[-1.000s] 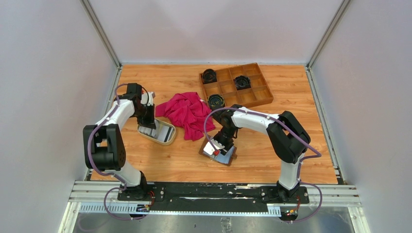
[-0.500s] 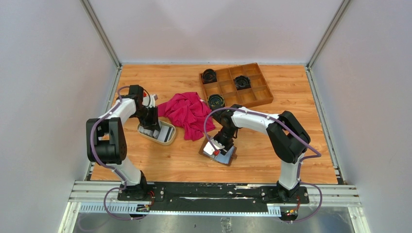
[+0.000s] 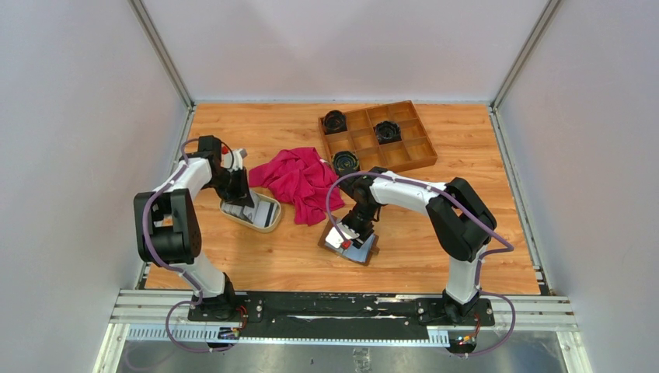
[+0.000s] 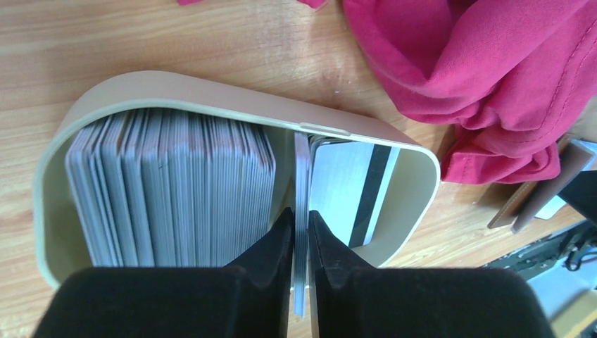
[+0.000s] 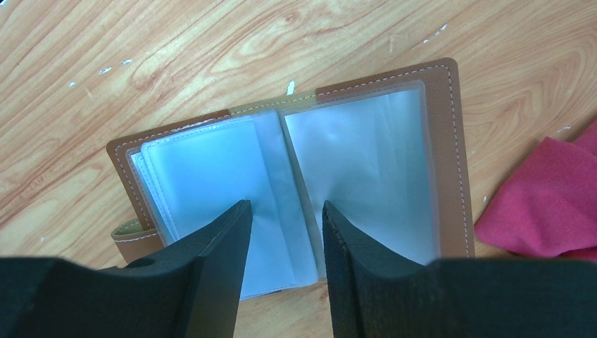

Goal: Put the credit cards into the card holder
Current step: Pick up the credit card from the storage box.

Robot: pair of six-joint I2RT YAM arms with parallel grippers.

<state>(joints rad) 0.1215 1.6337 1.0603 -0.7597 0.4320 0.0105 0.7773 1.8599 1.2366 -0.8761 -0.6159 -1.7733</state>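
Note:
A thick stack of white and grey credit cards (image 4: 172,186) stands on edge in a cream oval dish (image 4: 211,91); the dish also shows in the top view (image 3: 268,219). My left gripper (image 4: 301,215) is shut on one thin card (image 4: 301,176) standing on edge beside the stack; another card with a dark stripe (image 4: 352,186) leans at the dish's right end. The brown card holder (image 5: 443,141) lies open on the table, its clear pockets (image 5: 366,162) facing up. My right gripper (image 5: 285,208) is open just above its middle fold, holding nothing. In the top view the holder (image 3: 371,250) lies under that gripper (image 3: 351,235).
A crumpled red cloth (image 3: 299,180) lies between the dish and the holder. A brown wooden compartment tray (image 3: 423,151) with three black round objects stands at the back right. Metal frame posts and grey walls bound the wooden table.
My left wrist has shifted slightly left and back over the dish. The right arm and the card holder have not moved.

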